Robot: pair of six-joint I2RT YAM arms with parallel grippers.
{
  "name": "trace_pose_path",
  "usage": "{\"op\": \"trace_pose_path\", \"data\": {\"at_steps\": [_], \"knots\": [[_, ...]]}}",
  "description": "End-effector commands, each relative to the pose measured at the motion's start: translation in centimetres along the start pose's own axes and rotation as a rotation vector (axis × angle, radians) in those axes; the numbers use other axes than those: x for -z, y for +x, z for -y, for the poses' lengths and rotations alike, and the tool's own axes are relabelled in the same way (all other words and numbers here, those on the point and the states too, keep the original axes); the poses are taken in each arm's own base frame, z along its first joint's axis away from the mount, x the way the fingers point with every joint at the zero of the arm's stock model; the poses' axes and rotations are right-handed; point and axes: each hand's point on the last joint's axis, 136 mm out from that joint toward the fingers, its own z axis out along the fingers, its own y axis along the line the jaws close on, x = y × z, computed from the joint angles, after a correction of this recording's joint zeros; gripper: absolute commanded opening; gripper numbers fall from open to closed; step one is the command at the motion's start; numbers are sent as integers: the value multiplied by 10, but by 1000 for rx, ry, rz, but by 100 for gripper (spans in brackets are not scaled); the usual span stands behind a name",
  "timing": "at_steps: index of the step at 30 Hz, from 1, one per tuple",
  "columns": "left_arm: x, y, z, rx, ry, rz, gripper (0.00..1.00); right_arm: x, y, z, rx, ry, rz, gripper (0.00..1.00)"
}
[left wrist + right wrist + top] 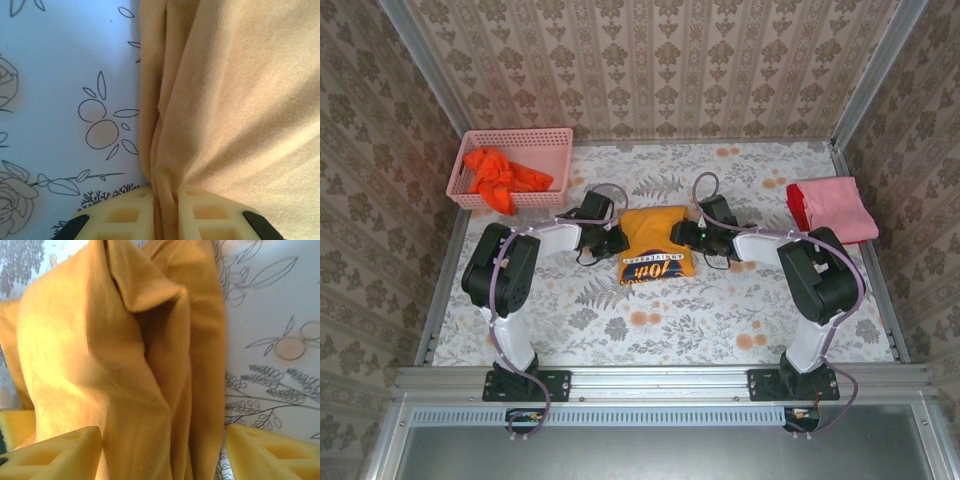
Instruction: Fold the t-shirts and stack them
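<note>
We see left fingers (125, 220) clenched on the yellow tee (240, 100); right fingers (270, 455) spread apart, its cloth bunched between them.

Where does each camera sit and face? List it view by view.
Top external: above, behind the bases, looking down on the table and both arms.
Left wrist: on the left gripper, facing along its fingers, shut on the yellow t-shirt.
Right wrist: on the right gripper, fingers apart around the same cloth.
All three share the yellow t-shirt.
</note>
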Motion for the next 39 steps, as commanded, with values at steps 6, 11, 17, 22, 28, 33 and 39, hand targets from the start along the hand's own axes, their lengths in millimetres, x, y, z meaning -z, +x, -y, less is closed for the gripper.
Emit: {"op": "trace_pose_path", "data": {"at_steps": [6, 11, 17, 22, 28, 33, 39], "knots": [[-25, 10, -6, -12, 4, -37, 16, -11, 11, -17, 21, -27, -58, 67], [-27, 12, -7, -7, 10, -39, 16, -10, 6, -33, 70, -64, -45, 62], [-27, 11, -4, -14, 30, -29, 16, -26, 11, -37, 98, -90, -90, 54], [-26, 12, -3, -21, 37, -25, 16, -41, 12, -50, 82, -163, -120, 42], [-22, 9, 0, -34, 50, -1, 23, -42, 9, -52, 110, -187, -119, 0], [1, -2, 10, -64, 66, 83, 73, -20, -7, -30, 251, -52, -79, 0], [43, -11, 25, -135, 51, 227, 100, 26, -36, 20, 497, 248, -83, 0]]}}
